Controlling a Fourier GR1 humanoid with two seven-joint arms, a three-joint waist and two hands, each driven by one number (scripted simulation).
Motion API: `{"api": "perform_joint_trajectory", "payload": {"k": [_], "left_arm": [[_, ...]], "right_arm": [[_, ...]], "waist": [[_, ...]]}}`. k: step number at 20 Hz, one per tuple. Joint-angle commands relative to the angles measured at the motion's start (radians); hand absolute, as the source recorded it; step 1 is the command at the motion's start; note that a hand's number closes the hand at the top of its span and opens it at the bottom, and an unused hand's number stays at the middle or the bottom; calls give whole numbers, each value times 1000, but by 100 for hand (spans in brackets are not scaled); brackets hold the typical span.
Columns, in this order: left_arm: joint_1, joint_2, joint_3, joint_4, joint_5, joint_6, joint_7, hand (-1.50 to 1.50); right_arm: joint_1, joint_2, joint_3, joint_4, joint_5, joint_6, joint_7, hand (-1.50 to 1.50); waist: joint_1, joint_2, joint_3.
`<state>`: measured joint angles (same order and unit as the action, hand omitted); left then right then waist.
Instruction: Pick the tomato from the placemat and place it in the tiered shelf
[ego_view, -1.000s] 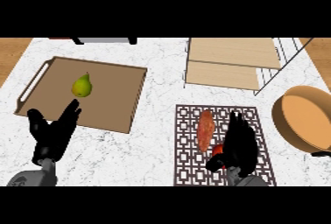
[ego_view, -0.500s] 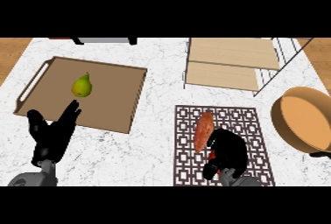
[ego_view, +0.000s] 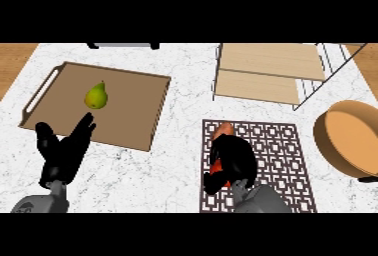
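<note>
No brand, label or writing is showing anywhere; the surface is a white marbled counter (ego_view: 184, 65) with strips of wooden floor peeking past its far corners. At the left, the left hand (ego_view: 65, 154) is resting near the lower edge with its fingers straight and pointing up, gripping nothing, its fingertips overlapping the near edge of a brown wooden tray (ego_view: 125, 110). A green pear (ego_view: 96, 95) is lying on that tray, just beyond the hand's fingertips. At the top edge, a dark-framed grey object (ego_view: 122, 45) is partly showing, too cropped to tell what it is. Right of centre, a dark lattice placemat (ego_view: 277, 155) is lying on the counter, and the right hand (ego_view: 232, 161) is sitting over its left part with fingers curling downward over a long orange item, whose top end is sticking out beyond the fingers, and the tomato, which is showing as a red patch under the palm; it is sitting on the placemat. Beyond the mat, the tiered shelf (ego_view: 269, 70), with pale wooden boards and a thin wire frame, is standing at the far right of the counter. At the right edge, a round wooden bowl (ego_view: 353, 139) is sitting just beside the placemat.
</note>
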<state>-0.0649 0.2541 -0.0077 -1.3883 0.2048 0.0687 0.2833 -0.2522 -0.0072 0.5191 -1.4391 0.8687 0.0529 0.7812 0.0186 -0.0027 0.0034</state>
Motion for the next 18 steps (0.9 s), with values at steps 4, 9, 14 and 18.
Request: {"api": "perform_joint_trajectory", "payload": {"k": [4,9,14,18], "left_arm": [[15,-29,-2,29,0,4,13,0],[56,-14,15,38,-6,-12,-30,0],[75,13,31,17,6,-42,-21,0],[28,-4,33,53,5,-38,-14,0]], "right_arm": [[-157,7,68,-163,-118,-57,41,150],[-266,7,71,-383,8,-5,220,150],[-427,7,9,-549,50,115,456,150],[-556,7,-147,-588,11,258,475,150]], "waist": [[-13,0,-3],[-27,-4,-5],[-25,-7,-5],[-30,-4,-5]]}}
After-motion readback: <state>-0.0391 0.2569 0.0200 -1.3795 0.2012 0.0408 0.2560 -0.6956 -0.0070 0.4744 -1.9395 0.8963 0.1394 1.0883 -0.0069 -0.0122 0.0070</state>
